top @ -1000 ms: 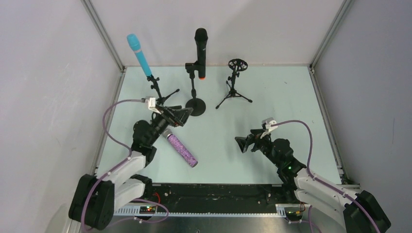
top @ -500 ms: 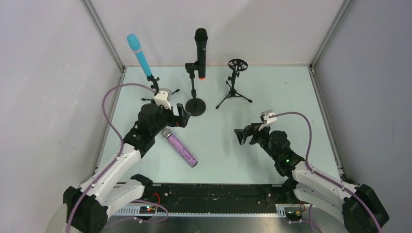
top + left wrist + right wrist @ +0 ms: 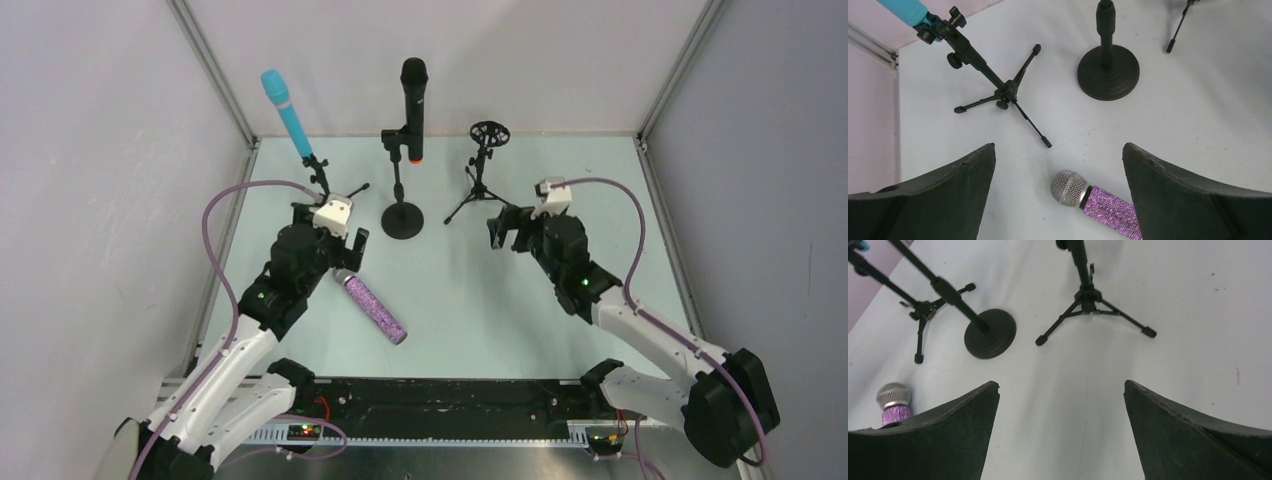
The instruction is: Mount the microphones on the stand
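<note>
at eight o'clock from the middle of the pale green table (image 3: 560, 180), the purple glitter microphone with a silver mesh head (image 3: 375, 308) lies flat, head toward ten o'clock, not yet mounted. the turquoise stick microphone (image 3: 285, 112) and the black microphone with an orange end (image 3: 413, 100) sit in stands along the far edge. the small black tripod stand with an empty ring clip (image 3: 489, 135) is at one o'clock. the left gripper (image 3: 1058, 148) hovers over the mesh head, jaws spread wide, holding nothing. the right gripper (image 3: 1061, 384), equally spread and empty, hangs near that tripod's legs. likely trouble: pinching the rounded mesh instead of the glitter body could let the mic roll or slip. the light tripod may also tip if the mic is pushed in unbraced.
</note>
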### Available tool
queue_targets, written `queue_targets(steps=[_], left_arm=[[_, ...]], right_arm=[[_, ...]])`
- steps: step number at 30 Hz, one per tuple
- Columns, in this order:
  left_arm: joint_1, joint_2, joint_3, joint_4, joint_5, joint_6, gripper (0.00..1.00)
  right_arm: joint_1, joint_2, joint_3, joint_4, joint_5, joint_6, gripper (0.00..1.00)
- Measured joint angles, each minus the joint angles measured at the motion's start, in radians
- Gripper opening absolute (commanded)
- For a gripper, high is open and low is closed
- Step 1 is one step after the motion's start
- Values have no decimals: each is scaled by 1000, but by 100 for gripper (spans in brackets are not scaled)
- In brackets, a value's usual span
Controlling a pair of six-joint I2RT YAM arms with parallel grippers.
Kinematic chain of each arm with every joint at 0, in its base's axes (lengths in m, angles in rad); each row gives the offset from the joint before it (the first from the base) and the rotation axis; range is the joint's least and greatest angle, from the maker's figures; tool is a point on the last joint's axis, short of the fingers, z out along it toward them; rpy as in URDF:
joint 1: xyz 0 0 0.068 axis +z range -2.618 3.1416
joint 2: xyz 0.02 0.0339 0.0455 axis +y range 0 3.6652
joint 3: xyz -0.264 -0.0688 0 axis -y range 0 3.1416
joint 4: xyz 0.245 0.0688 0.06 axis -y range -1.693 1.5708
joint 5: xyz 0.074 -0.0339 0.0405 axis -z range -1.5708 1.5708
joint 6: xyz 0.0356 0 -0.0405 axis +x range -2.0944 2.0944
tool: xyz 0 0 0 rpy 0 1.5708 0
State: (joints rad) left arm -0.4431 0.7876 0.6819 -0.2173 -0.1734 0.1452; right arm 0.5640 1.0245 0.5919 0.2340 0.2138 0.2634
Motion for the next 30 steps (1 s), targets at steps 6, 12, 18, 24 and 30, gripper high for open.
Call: queue_targets(steps=[6,12,18,24,30], left_arm=[[-8,-10,-17,-7,-5,72,100],[-39,-14,-53,-10,-10,155,100],[-93,-56,-138,-16,-34,308,100],[-113,-86,-163,-25,-43,381,100],[-116,-89,-163,-26,-32,403,100]], right_arm=[[-43,129,209,-135,-1,5,98],[-96,233,356,-211,-22,35,95],[-153,418,581,-340,-73,98,99],[-195,585,751,-435,-165,156,99],[-202,842,1094,-618,-261,152,96]])
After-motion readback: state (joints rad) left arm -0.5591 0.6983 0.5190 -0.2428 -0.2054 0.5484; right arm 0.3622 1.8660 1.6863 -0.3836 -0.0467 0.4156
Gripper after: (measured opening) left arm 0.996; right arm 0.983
